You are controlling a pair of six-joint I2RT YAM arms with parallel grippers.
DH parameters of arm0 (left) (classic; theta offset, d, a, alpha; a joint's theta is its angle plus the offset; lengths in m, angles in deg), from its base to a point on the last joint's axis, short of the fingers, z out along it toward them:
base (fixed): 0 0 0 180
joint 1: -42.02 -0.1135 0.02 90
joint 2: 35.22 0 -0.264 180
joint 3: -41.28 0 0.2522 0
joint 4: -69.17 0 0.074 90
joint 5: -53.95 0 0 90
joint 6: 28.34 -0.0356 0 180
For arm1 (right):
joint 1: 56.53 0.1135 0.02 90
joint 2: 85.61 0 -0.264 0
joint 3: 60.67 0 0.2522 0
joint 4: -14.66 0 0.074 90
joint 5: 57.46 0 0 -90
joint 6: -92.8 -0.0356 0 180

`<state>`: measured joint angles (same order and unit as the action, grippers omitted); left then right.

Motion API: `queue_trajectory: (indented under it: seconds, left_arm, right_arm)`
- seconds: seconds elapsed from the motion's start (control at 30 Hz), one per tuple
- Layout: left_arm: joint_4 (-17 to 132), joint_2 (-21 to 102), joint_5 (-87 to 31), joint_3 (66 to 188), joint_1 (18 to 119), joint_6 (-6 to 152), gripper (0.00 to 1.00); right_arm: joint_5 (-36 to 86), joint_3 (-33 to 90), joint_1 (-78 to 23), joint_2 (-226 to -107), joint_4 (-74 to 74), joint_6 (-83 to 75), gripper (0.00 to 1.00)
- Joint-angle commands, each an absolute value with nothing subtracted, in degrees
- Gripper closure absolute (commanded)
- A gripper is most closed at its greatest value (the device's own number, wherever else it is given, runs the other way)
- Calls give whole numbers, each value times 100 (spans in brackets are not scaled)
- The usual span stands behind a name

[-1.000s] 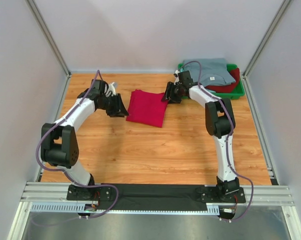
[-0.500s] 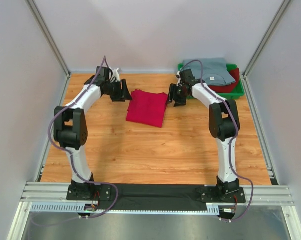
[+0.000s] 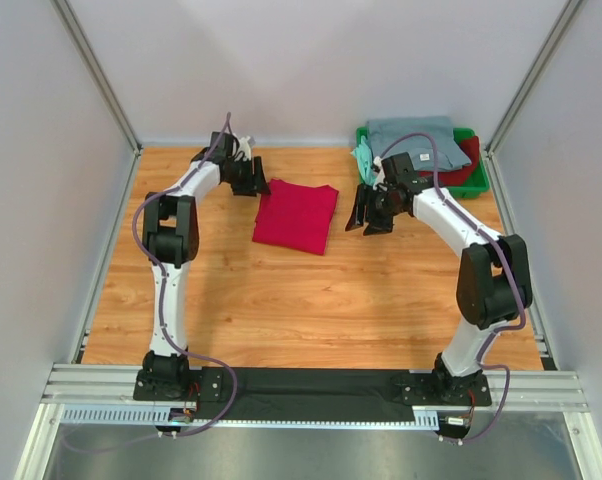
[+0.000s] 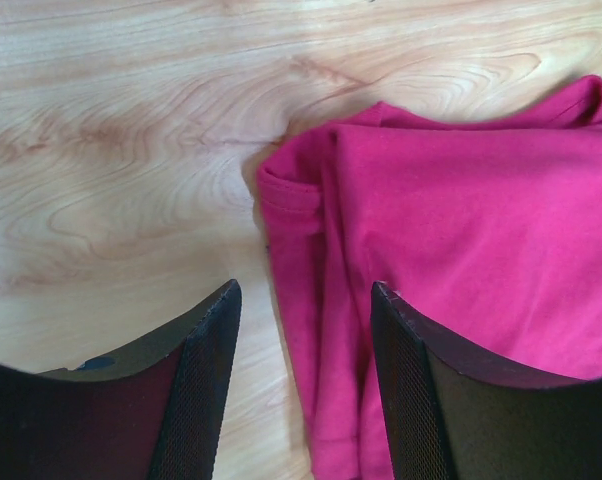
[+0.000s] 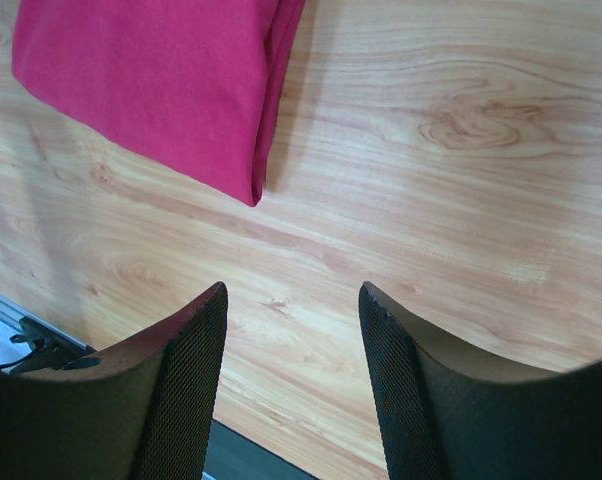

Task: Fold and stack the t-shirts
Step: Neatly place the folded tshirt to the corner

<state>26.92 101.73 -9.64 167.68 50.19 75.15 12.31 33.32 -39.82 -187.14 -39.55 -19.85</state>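
A folded crimson-red t-shirt [image 3: 296, 215] lies flat at the middle back of the table. My left gripper [image 3: 259, 186] is open at its back left corner. In the left wrist view the left gripper [image 4: 305, 290] straddles the shirt's folded edge [image 4: 461, 230], with nothing held. My right gripper [image 3: 371, 220] is open and empty, just right of the shirt. In the right wrist view the right gripper [image 5: 293, 290] is over bare wood, apart from the shirt [image 5: 151, 80]. A grey-blue t-shirt [image 3: 411, 135], a darker red one [image 3: 463, 165] and a mint-green one [image 3: 362, 156] sit in the tray.
A green plastic tray [image 3: 480, 182] stands at the back right corner, holding the other shirts. Grey walls and metal posts close in the table at the left, back and right. A black strip and rail run along the near edge [image 3: 311, 385].
My left gripper has swung toward the back and now sits at the red shirt's back left corner. My right gripper has moved away from the shirt's back right corner, toward the right and nearer.
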Motion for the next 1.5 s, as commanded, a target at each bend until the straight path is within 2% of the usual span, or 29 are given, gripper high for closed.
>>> queue_trajectory:
  seconds: [0.0, 0.5, 0.7, 0.73, 0.87, 0.9, 0.93, 1.27, 1.47]
  left_arm:
    - [2755, 10233, -829, 16983, 5028, 7369, 39]
    - [3168, 10514, -415, 16886, 5195, 8442, 42]
    - [2887, 10637, -687, 17131, 5169, 8486, 58]
    - [2852, 10664, -722, 17167, 5160, 8486, 65]
    - [2755, 10699, -810, 17211, 5090, 8547, 82]
    - [2711, 10699, -845, 17220, 5046, 8547, 93]
    - [2658, 10690, -898, 17254, 5011, 8539, 100]
    - [902, 10418, -1792, 18168, 4396, 7310, 100]
    - [874, 10409, -2277, 18432, 3834, 6606, 100]
  right_arm:
    - [1135, 3237, -3957, -18370, -3848, -1926, 43]
    - [916, 3167, -3983, -18194, -3892, -1794, 43]
    - [881, 3114, -4027, -18141, -3918, -1768, 43]
    - [881, 3105, -4010, -18115, -3918, -1750, 43]
    - [898, 3079, -4045, -18071, -3971, -1741, 44]
    - [881, 3079, -4045, -18071, -3971, -1741, 44]
    - [846, 3079, -4045, -18062, -3988, -1750, 44]
    - [643, 2894, -3992, -17912, -4199, -1856, 44]
    - [617, 2833, -3895, -17939, -4384, -1847, 44]
